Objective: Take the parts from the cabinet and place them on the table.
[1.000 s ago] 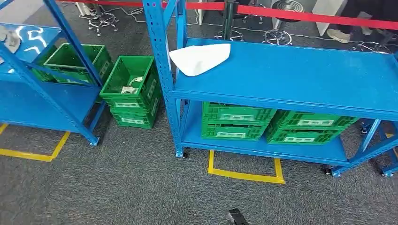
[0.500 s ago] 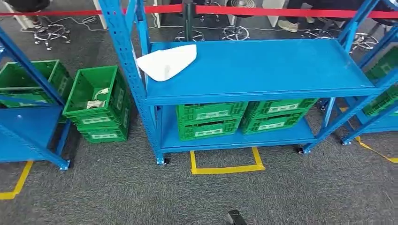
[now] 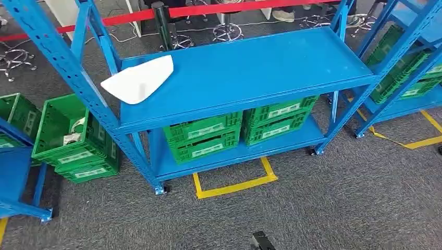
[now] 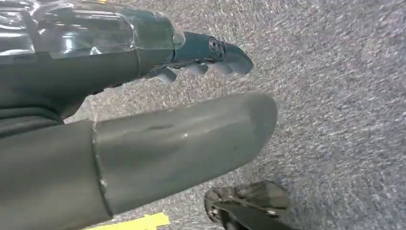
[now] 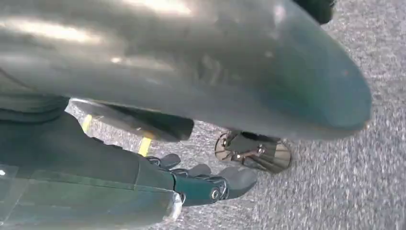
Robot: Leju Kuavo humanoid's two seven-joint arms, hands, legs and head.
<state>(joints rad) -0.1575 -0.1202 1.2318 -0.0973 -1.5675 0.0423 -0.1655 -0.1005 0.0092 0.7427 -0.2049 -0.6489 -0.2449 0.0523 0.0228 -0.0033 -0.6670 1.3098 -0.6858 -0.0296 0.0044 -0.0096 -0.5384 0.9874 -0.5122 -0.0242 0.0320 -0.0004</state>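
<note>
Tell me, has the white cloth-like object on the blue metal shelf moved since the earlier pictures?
No. The white cloth-like object lies at the same corner of the blue metal shelf, beside its upright; the camera turned.

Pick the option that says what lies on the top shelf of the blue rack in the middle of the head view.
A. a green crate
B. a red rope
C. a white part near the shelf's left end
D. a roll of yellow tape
C: a white part lies flat near the left end of the top shelf, while the green crates sit on the shelf below.
</note>
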